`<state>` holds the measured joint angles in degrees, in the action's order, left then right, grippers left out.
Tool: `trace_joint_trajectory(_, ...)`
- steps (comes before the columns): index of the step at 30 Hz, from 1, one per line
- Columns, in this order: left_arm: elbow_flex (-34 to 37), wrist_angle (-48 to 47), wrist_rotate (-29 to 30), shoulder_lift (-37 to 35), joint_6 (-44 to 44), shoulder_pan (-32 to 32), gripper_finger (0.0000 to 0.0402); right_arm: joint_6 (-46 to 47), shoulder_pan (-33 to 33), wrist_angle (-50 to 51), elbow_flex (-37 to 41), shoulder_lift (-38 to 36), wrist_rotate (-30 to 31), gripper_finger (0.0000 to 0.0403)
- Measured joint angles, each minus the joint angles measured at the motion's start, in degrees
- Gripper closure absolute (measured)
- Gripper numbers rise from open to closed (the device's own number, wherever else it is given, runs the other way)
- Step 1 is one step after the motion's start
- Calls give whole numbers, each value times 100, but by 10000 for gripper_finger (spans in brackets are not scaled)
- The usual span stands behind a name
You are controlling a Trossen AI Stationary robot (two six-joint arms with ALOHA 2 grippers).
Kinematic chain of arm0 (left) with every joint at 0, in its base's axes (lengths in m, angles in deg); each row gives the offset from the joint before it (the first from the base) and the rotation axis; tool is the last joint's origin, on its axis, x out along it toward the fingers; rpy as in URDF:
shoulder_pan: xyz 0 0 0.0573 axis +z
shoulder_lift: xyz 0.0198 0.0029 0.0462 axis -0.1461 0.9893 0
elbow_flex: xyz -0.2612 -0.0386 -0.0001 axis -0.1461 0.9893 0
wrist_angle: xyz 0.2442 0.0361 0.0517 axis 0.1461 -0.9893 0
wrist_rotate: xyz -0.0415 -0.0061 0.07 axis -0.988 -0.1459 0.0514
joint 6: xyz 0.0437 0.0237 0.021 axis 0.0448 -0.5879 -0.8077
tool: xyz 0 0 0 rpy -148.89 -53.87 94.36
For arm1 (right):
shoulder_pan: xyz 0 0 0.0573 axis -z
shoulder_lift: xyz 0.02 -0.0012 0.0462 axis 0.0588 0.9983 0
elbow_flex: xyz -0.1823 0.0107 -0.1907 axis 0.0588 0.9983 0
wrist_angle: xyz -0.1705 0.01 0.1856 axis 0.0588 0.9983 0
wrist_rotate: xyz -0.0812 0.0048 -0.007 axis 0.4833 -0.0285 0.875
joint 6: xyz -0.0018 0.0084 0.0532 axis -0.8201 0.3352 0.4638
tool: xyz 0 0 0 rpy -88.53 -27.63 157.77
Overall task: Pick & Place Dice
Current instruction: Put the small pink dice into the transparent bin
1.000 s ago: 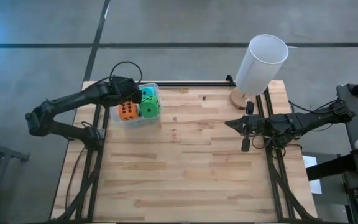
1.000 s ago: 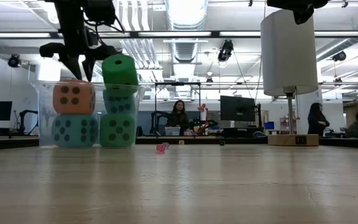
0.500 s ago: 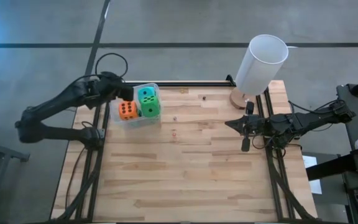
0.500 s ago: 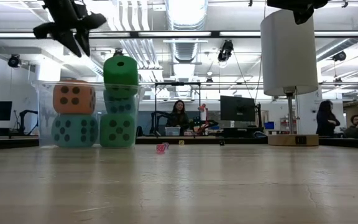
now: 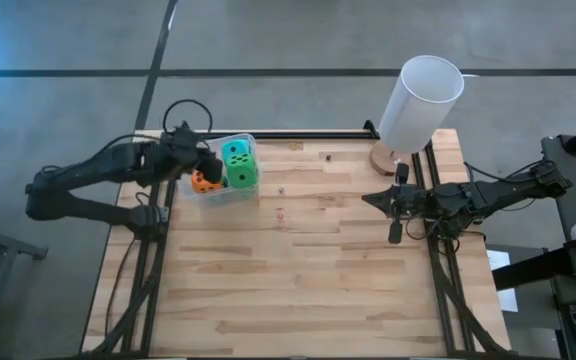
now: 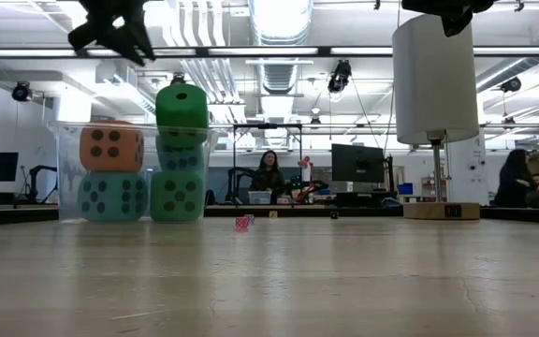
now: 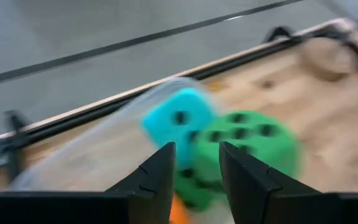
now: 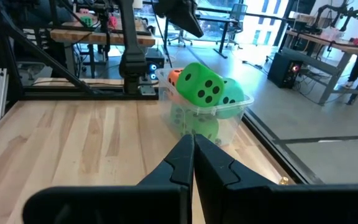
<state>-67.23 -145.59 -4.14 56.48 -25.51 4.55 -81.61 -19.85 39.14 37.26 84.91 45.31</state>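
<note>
Several dice sit stacked in the clear plastic tub point(image 5: 226, 170) at the table's far left. An orange die point(image 6: 110, 146) rests on a teal one point(image 6: 112, 196). A green die point(image 6: 182, 105) tops a teal die point(image 6: 181, 150) and a green die point(image 6: 178, 195). My left gripper point(image 5: 208, 165) hovers high above the tub's left side point(image 6: 112, 33), open and empty; its wrist view looks down on the teal and green dice point(image 7: 194, 168). My right gripper point(image 5: 376, 199) waits shut at the table's right side, its fingers closed together point(image 8: 193, 146).
A tall white cylinder point(image 5: 420, 100) stands on a wooden base at the far right corner. A tiny pink cube point(image 6: 242, 223) and a few small bits point(image 5: 280, 190) lie on the wood near the tub. People sit at desks in the room behind.
My left gripper has risen from just above the orange die to well over the tub, drawing back toward the table's left edge and then swinging a little back over the tub's left side. It has stayed open. The dice have kept their places.
</note>
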Motion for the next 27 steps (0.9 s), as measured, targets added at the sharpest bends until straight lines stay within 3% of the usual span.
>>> trace_joint_trajectory(13, 2, 1570, 2, 628, -482, -2567, 275, -102, -1, 0, 0, 5, 0, 394)
trace_joint_trajectory(27, 2, 1721, 1, 1783, 1181, -3551, 277, -89, 1, -8, -1, 9, -2, 394)
